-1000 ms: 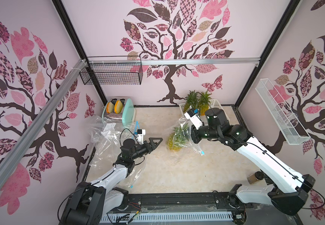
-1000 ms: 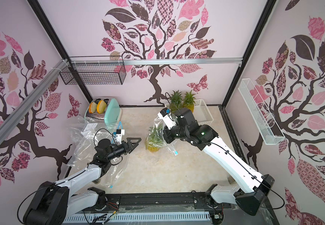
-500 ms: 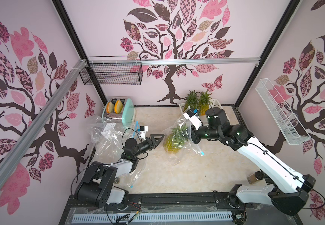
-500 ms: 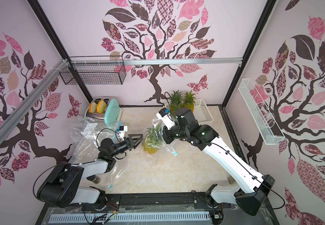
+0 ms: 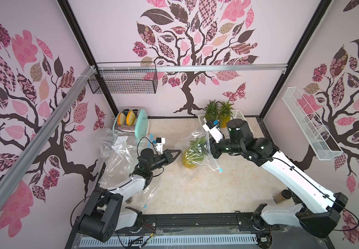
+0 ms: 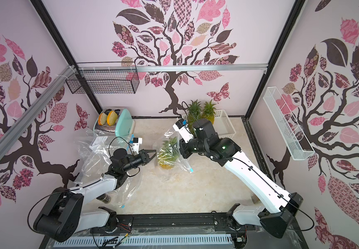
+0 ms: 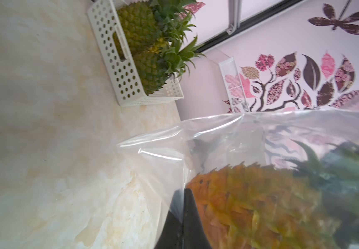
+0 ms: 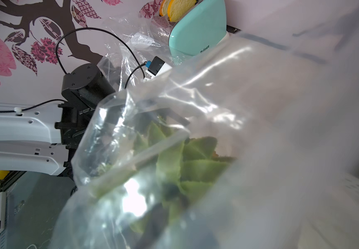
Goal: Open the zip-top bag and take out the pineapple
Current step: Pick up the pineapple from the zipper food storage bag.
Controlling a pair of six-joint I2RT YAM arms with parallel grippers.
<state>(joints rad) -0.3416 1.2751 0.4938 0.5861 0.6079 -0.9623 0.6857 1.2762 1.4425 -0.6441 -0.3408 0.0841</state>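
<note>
A pineapple [image 5: 192,154] [image 6: 167,156] stands inside a clear zip-top bag [image 5: 187,142] [image 6: 170,133] at mid-table. My right gripper [image 5: 212,148] [image 6: 181,148] reaches into the bag's mouth on the right, shut on the pineapple's leafy crown. The bag's blue slider [image 5: 220,170] hangs below it. My left gripper [image 5: 178,152] [image 6: 153,153] reaches in from the left with both fingers pressed together. In the left wrist view that left gripper [image 7: 184,190] pinches the bag [image 7: 206,138] beside the pineapple [image 7: 249,204]. The right wrist view is filled by the bag [image 8: 228,97] and green pineapple leaves [image 8: 174,159].
A white basket [image 5: 240,113] with two more pineapples stands at the back right. A mint toaster [image 5: 140,125] with bread is at the back left. Loose clear bags [image 5: 118,151] lie under the left arm. A small jar [image 5: 280,196] sits front right.
My left gripper moved right to the bag and went from wide open to shut on its edge. The right gripper kept its hold without moving.
</note>
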